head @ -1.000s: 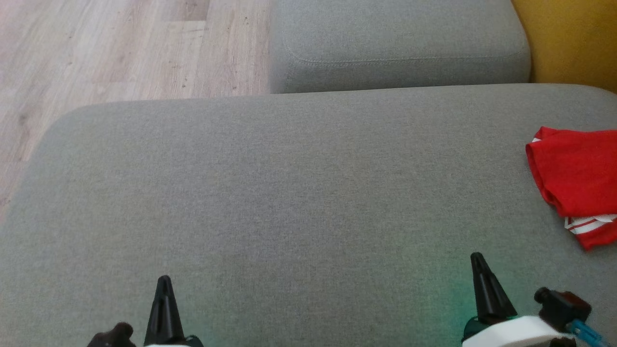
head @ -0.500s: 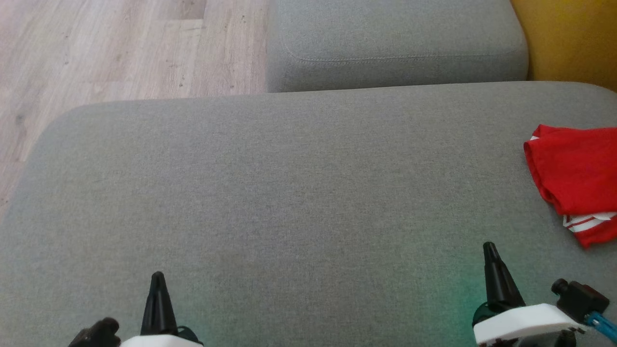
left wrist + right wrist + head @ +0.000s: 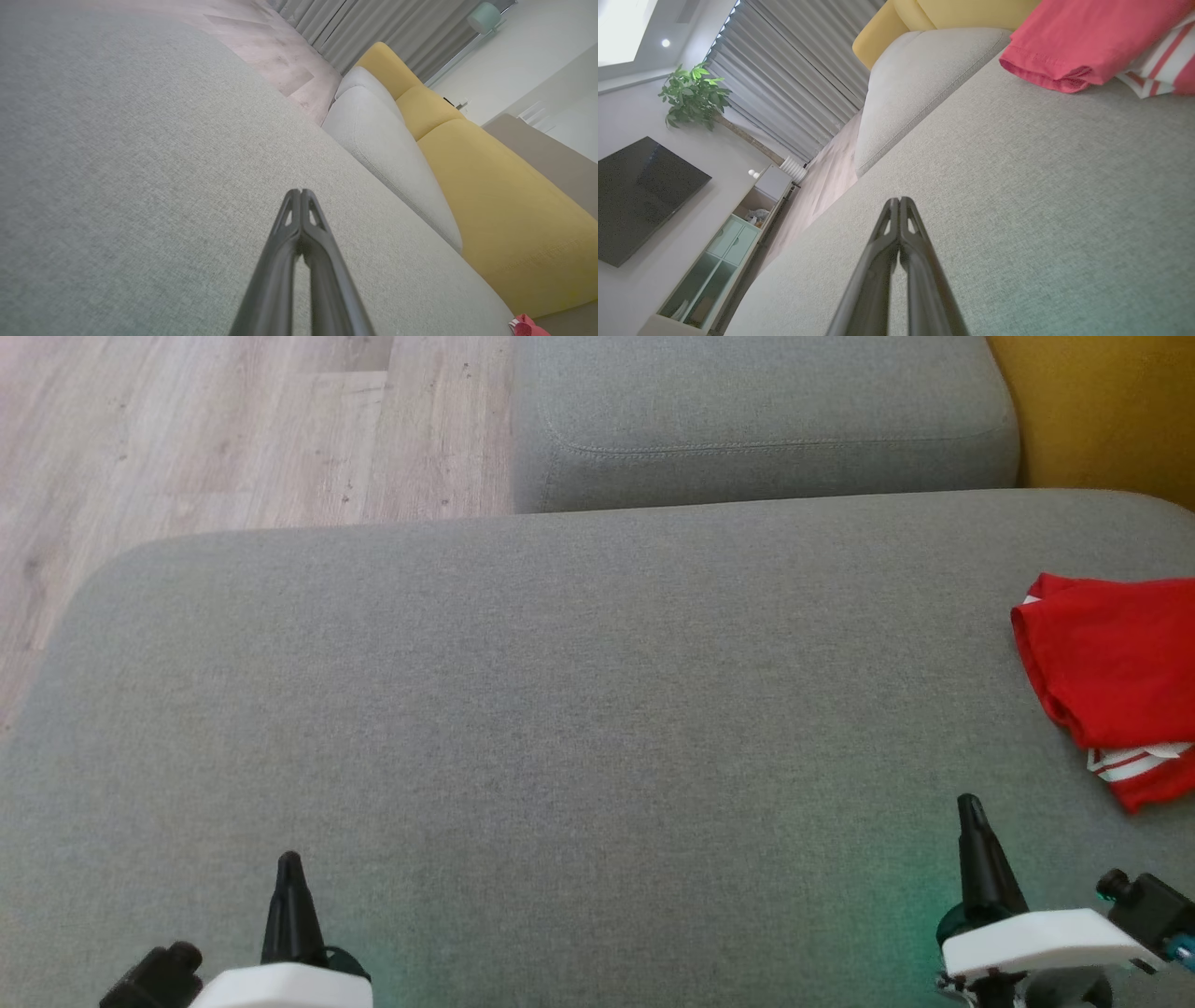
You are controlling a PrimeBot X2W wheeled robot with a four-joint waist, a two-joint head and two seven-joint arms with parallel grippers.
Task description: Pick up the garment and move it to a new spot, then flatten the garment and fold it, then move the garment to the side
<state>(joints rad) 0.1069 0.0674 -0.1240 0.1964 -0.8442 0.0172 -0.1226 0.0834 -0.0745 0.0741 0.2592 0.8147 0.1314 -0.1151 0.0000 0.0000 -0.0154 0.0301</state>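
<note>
Head view: one red garment [image 3: 1111,663], left end effector [image 3: 290,864] and right end effector [image 3: 968,805] both clenched empty.

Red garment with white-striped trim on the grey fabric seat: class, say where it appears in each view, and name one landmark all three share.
Head view: the red fabric garment with white stripes at the right edge, halfway down.
Left wrist view: a sliver of the garment in the bottom right corner.
Right wrist view: the garment in the top right corner.
Shared landmark: the yellow upholstered cushion.
</note>
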